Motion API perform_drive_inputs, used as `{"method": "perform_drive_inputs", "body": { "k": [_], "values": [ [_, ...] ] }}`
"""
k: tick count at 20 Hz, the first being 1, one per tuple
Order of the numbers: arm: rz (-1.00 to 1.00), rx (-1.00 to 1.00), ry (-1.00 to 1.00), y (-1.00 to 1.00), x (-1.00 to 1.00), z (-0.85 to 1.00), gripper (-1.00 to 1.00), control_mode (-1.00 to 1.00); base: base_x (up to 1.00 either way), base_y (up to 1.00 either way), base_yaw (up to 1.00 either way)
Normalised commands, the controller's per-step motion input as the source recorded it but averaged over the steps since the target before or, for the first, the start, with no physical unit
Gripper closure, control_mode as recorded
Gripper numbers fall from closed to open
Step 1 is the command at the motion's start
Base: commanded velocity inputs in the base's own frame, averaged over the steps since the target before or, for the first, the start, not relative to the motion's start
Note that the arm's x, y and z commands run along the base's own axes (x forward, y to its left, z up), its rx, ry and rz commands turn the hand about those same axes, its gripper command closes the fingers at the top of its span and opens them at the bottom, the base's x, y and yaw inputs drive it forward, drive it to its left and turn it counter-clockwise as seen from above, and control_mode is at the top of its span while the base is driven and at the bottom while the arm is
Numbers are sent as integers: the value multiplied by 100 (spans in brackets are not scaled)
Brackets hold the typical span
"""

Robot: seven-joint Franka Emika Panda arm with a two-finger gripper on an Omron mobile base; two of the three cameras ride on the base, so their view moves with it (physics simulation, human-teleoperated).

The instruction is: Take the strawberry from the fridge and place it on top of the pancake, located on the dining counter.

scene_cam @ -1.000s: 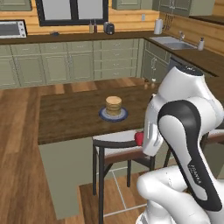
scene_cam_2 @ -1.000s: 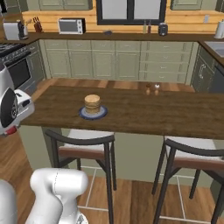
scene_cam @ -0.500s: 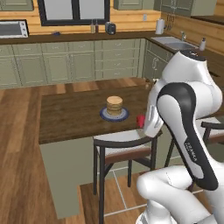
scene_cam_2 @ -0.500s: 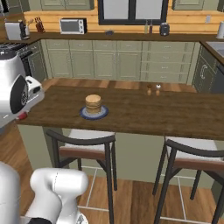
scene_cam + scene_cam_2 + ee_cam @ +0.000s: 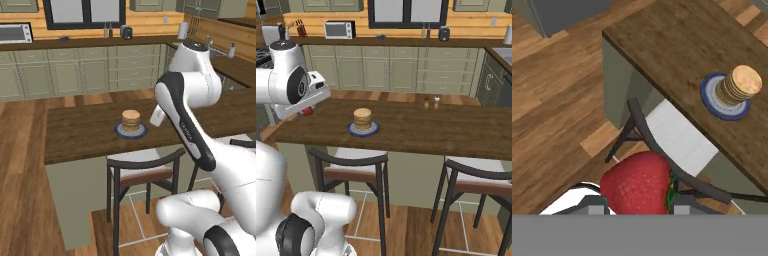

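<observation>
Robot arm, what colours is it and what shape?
The arm is glossy white, made of fat rounded tube pieces, with dark black bands at its joints. A little dark lettering runs along one link. No loose cables show on it.

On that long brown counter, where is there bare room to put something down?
The dining counter is mostly bare. One wide open stretch runs from the plate with the pancake to two small shakers near the far edge. The rest, past the shakers, is open too. The corner near the pincer is tighter.

The strawberry (image 5: 641, 184) is between the jaws and is cut off below; the arm hides most of it in the right base view (image 5: 306, 111).
</observation>
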Motion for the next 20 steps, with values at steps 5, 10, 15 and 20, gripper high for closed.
{"method": "perform_drive_inputs", "body": {
  "k": [5,10,15,20],
  "values": [
    [-36,0,0,-29,100,0,100,-100,0,0,0],
    [-27,-2,-5,-8,100,-27,100,-100,0,0,0],
    [-17,2,-16,0,98,-38,100,-100,0,0,0],
    [-6,15,-11,-7,92,-66,100,-100,0,0,0]
  ]
}}
